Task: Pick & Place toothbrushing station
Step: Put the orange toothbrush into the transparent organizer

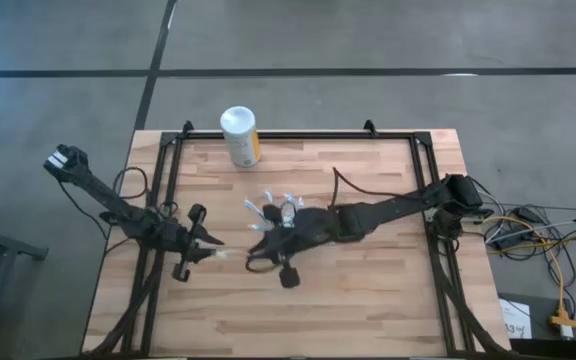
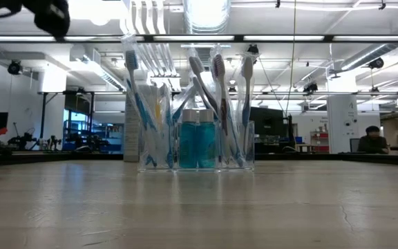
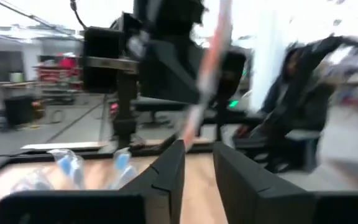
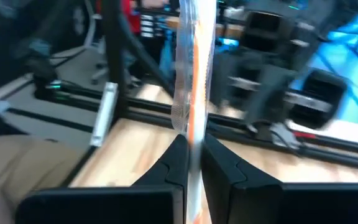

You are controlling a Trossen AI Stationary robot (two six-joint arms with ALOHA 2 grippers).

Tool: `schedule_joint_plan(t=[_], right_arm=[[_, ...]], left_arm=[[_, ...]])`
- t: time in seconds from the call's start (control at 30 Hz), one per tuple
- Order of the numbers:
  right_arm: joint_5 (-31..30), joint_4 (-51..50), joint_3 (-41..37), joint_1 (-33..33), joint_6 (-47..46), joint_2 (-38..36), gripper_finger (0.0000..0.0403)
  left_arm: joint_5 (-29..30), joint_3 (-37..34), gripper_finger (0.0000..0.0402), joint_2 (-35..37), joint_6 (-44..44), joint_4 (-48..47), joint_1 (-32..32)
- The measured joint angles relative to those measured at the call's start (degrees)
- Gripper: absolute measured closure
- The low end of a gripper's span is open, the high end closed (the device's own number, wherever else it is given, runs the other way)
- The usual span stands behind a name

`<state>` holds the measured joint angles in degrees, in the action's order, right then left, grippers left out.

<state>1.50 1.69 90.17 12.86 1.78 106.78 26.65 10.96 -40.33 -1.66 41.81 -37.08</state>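
- The clear cup (image 2: 195, 142) stands mid-table, upright, packed with toothbrushes (image 2: 219, 104) standing bristles-up and two teal tubes (image 2: 197, 145) between them; the white canister (image 1: 239, 136) is well apart, toward 11 o'clock from the cup.
- The right gripper (image 4: 191, 168) is clenched on a toothbrush with an orange stripe (image 4: 191, 56), whose long axis runs straight out between the fingers.
- From above, the right gripper sits just beside the cup, at about its 6 o'clock, so it looks much the nearer arm.
- The left gripper (image 3: 197, 180) is moving at the cup's 8 o'clock; its fingers stand a little apart, and the same striped brush (image 3: 207, 68) shows just beyond them; I cannot tell whether they touch it.
- My guess: the coming move hinges on the left gripper closing on the brush before the right one lets go.
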Motion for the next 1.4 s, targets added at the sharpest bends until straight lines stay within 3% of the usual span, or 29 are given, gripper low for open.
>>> schedule_joint_plan(t=[0.3,0.6,1.0,1.17,1.4], right_arm=[[-0.10,0.41,-0.72,-2.13,0.95,0.00,0.0383],[-2.31,0.76,-1.37,-2.30,1.43,0.00,0.0383],[-3.04,6.38,-1.44,-2.39,0.98,3.05,0.0383],[-3.50,9.99,-1.42,-2.43,-0.48,4.30,0.0383],[-4.34,12.22,-1.40,-2.32,0.34,4.71,0.0383]], left_arm=[[8.36,11.28,0.0249,-7.00,-15.02,-0.38,0.24],[8.80,16.18,0.0206,-10.23,-14.94,-0.55,0.33],[9.33,16.44,0.0206,-11.08,-12.62,-0.21,2.38],[8.43,16.41,0.0226,-11.07,-11.10,-1.40,2.36],[3.96,15.91,0.0326,-11.17,-8.78,-1.80,2.38]])
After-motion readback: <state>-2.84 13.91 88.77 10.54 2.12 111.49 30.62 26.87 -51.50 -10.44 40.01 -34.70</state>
